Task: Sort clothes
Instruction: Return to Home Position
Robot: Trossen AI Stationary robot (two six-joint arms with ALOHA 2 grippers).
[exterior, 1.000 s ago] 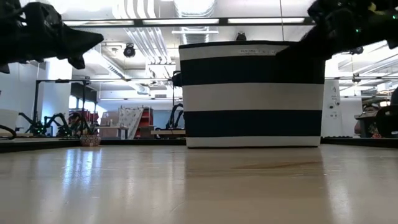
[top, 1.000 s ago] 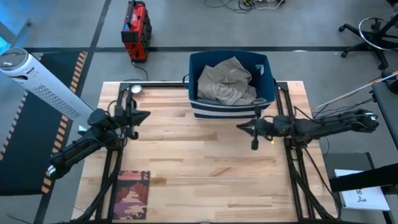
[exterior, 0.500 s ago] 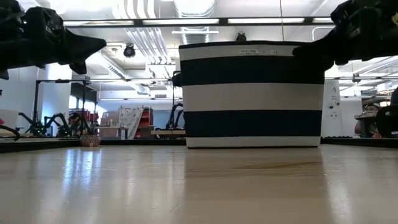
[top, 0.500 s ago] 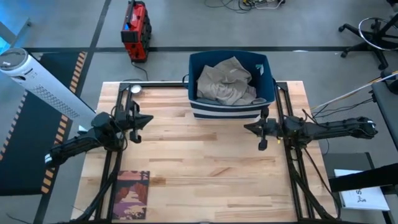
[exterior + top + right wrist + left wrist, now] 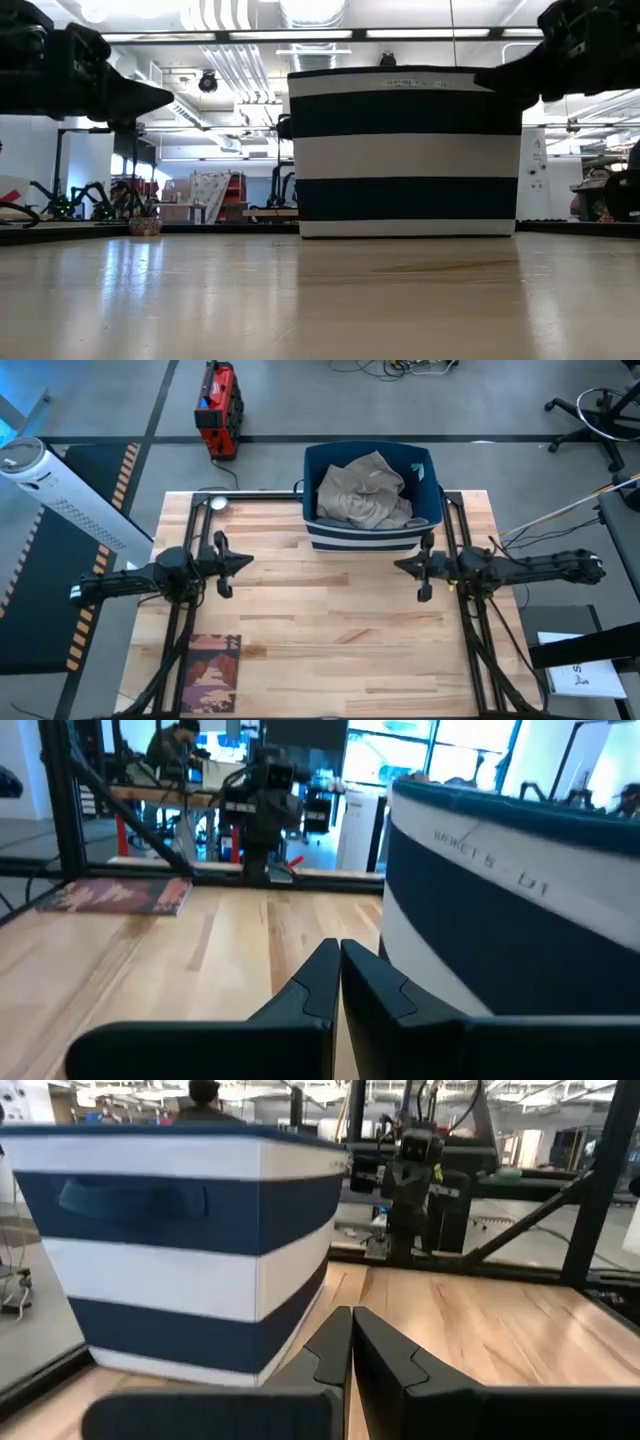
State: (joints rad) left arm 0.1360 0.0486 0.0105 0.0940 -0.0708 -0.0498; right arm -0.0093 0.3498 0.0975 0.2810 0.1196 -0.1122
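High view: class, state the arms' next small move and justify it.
Likely draw both arms back to rest: the clothes lie in the striped bin, and the left end effector and right end effector hang shut and empty above the table.

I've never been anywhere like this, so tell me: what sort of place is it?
Probably a robotics lab or workshop: the left arm and right arm stand at a wooden table, with a workbench in the room behind and cables on the bare floor.
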